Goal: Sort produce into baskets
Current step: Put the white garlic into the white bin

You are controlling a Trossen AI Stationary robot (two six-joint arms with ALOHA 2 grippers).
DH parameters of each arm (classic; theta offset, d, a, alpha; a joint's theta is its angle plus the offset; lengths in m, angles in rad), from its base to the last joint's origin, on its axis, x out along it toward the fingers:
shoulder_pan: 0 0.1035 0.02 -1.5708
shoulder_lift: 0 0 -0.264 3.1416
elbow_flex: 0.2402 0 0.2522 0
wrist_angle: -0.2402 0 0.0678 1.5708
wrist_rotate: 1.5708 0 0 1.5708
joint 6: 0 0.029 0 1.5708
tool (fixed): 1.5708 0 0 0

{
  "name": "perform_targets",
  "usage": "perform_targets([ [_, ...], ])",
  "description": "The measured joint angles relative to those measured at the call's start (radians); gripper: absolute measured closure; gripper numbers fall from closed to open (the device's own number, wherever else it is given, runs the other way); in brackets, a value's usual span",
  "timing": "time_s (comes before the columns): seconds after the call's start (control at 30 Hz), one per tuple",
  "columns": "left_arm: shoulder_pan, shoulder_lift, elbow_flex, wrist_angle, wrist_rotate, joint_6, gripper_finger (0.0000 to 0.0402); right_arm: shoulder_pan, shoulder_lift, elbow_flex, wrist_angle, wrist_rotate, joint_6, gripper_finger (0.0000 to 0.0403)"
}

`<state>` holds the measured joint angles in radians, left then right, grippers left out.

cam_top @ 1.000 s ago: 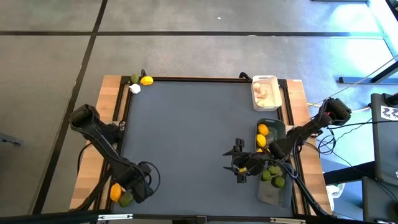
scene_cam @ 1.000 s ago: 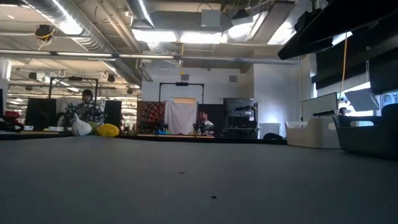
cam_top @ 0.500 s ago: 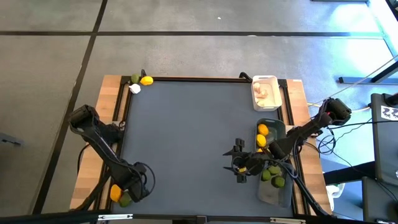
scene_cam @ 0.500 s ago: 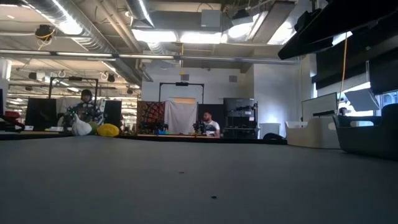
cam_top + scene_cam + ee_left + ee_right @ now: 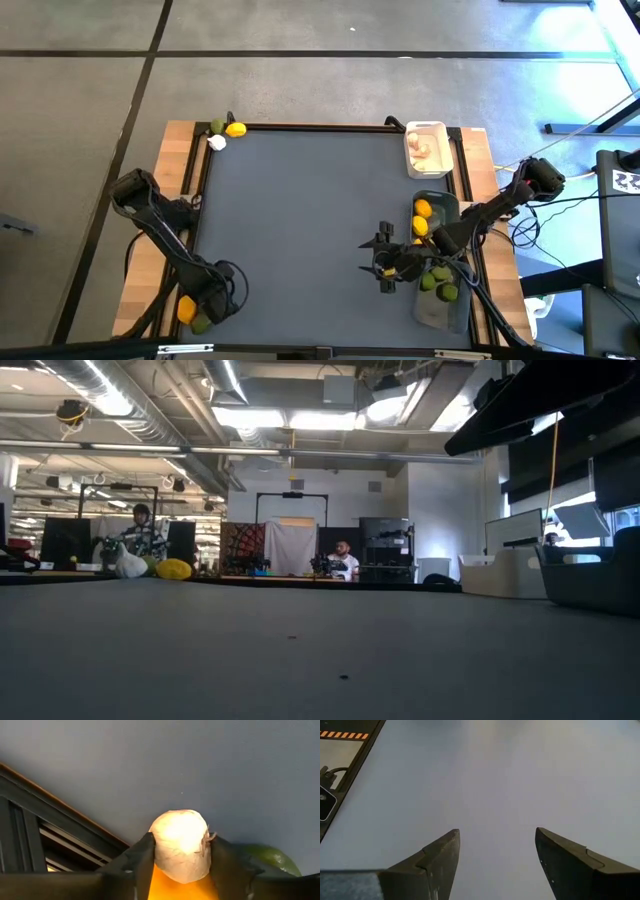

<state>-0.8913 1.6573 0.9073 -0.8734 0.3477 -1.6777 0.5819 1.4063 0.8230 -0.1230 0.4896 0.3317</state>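
At the table's near left corner my left gripper (image 5: 208, 298) (image 5: 181, 840) points steeply down, shut on a pale garlic bulb (image 5: 180, 842). A lemon (image 5: 186, 308) (image 5: 182, 887) and a lime (image 5: 202, 323) (image 5: 270, 857) lie right beside the bulb. The gripper hides the bulb in the high view. My right gripper (image 5: 385, 270) (image 5: 497, 831) hovers open over bare mat, left of the dark grey-green basket (image 5: 447, 200) and the translucent grey basket (image 5: 440, 315). The white basket (image 5: 425, 130) stands at the far right. My left gripper pinches the garlic bulb between its two fingers (image 5: 140, 862), one on each rounded side (image 5: 159, 851). The fingers come from above, slanting steeply down. The bulb sits next to the lemon. Whether it is off the mat does not show.
A lime (image 5: 217, 126), a lemon (image 5: 236, 129) (image 5: 174, 569) and a garlic bulb (image 5: 216, 142) (image 5: 130, 565) lie at the far left corner. Lemons (image 5: 422, 210) lie in the grey-green basket, limes (image 5: 440, 285) in the translucent one, garlic (image 5: 422, 150) in the white one. The mat's middle is bare.
My left gripper has come down and a little toward the table's left edge, onto the produce at the near left corner. My right arm has kept still.
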Motion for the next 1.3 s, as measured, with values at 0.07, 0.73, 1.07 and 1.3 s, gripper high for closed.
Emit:
perform_targets([
  [0.07,0.000,0.000,0.000,0.000,0.001,0.014,0.0258,0.000,0.000,0.000,0.000,0.000,0.000,0.0146],
  [0.73,0.117,0.000,0.116,-0.037,-0.084,0.261,0.0272,0.000,0.000,0.000,-0.006,0.000,0.000,0.0146],
  [1.07,0.290,-0.046,0.275,-0.029,-0.356,0.573,0.0272,0.000,0.000,0.000,-0.003,0.036,0.000,0.0146],
  [1.3,0.398,-0.048,0.361,0.046,-0.488,0.780,0.0272,0.000,0.000,0.001,0.035,0.043,0.000,0.0146],
])
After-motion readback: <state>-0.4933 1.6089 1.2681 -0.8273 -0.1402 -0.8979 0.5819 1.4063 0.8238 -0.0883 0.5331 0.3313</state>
